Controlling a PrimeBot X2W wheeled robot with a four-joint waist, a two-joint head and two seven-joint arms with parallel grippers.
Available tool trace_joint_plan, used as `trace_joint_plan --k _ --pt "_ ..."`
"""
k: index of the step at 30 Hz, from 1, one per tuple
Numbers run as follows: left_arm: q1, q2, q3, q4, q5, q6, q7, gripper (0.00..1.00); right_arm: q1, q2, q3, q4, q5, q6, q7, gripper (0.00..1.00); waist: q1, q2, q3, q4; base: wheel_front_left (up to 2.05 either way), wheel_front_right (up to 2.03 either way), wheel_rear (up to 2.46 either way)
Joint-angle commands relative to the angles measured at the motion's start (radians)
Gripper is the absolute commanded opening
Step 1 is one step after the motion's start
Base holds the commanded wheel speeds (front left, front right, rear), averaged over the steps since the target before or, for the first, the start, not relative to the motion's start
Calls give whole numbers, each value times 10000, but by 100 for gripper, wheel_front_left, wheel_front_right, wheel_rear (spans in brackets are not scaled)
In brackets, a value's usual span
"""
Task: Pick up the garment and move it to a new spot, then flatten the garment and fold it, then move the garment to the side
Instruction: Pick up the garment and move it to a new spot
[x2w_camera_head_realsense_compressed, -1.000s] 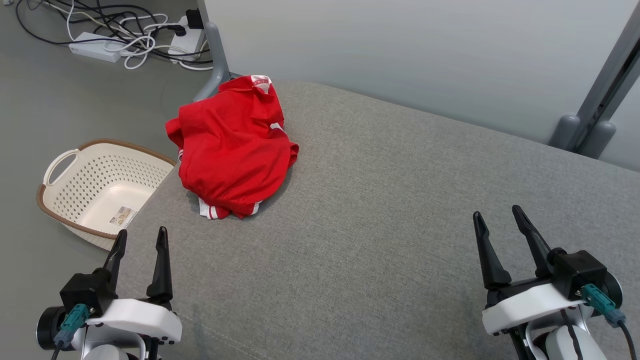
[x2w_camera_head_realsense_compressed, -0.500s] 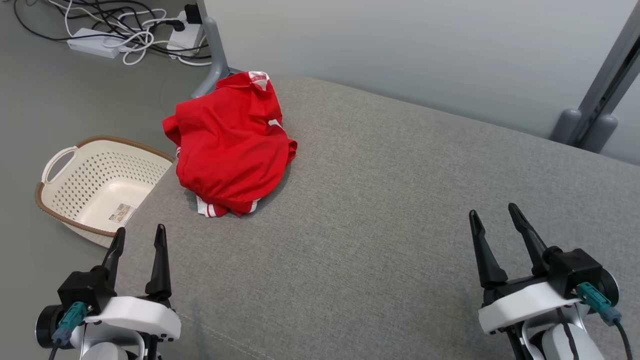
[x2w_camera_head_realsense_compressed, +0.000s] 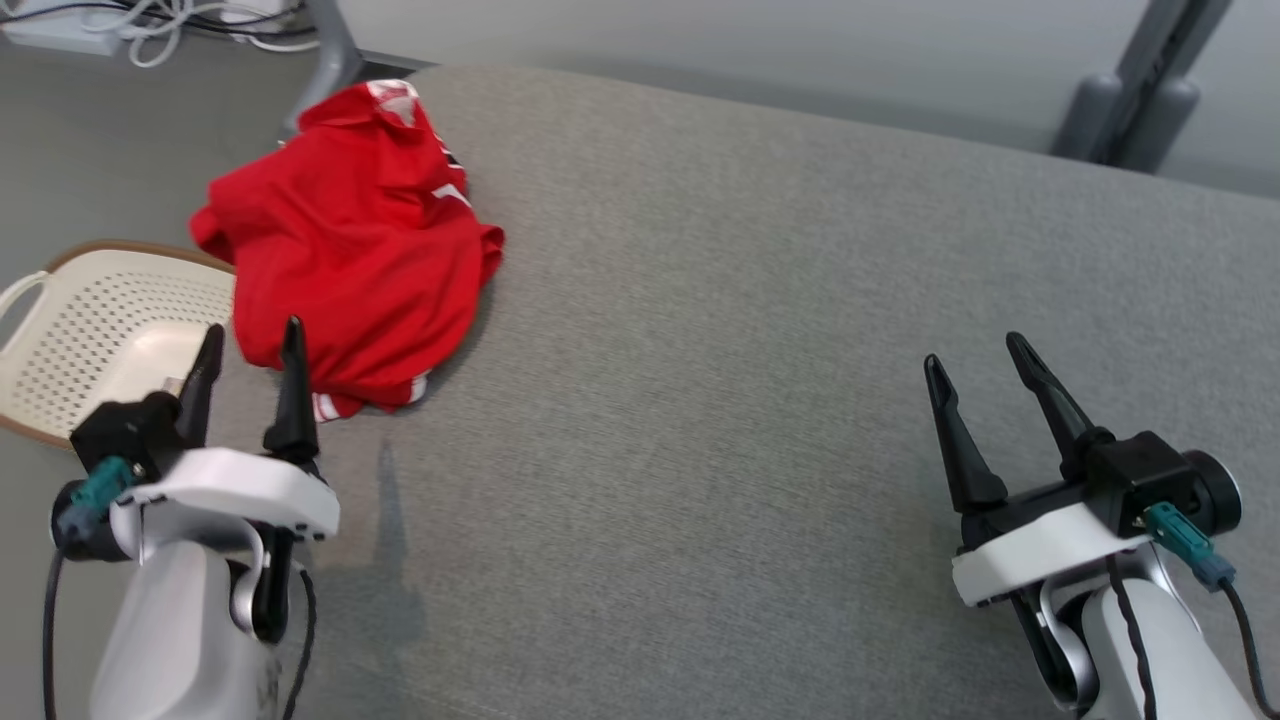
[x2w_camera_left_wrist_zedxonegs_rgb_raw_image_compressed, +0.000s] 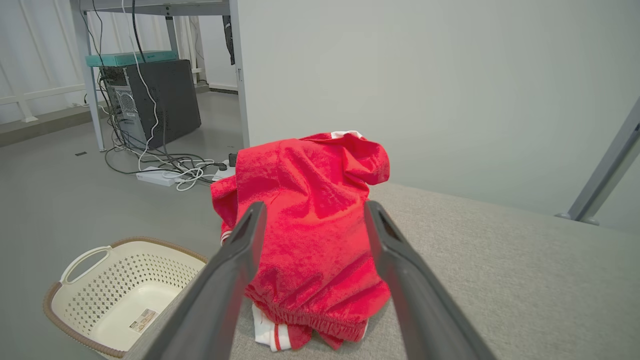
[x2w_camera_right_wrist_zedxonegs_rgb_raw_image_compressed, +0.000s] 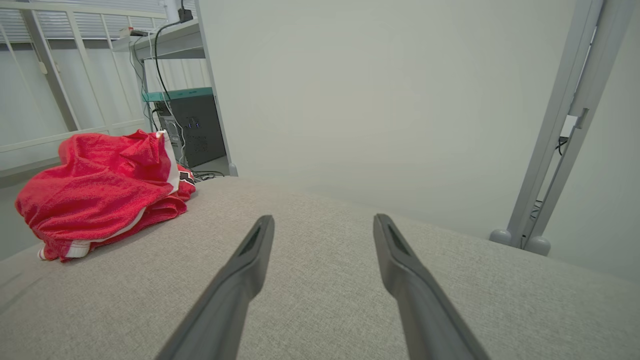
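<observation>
Right gripper (x2w_camera_head_realsense_compressed: 973, 352): fingers spread, nothing held, over the bare grey cushion (x2w_camera_head_realsense_compressed: 750, 350).
Left gripper (x2w_camera_head_realsense_compressed: 252, 330): fingers spread and empty, aimed at the cloth.
Garment (x2w_camera_head_realsense_compressed: 350, 250): a crumpled red heap just ahead of the left fingertips and framed between them in the left wrist view. It lies well off to the right gripper's far left.
Basket (x2w_camera_head_realsense_compressed: 100, 310): cream, on the floor to the left gripper's left.
Progress: nothing appears done. Pickup, move, flattening, folding and setting aside all remain.
</observation>
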Motion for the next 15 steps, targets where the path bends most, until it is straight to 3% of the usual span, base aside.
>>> trace_joint_plan --k 1,15 --pt "-487 117 3 425 -191 -43 1 100 -215 -143 35 -43 -104 4 10 100 0 0 542 -546 0 0 0" --pt "-3378 1497 -594 4924 -787 -112 1713 100 -740 -329 194 -67 20 4 80 100 0 0 1643 -1498 0 0 0"
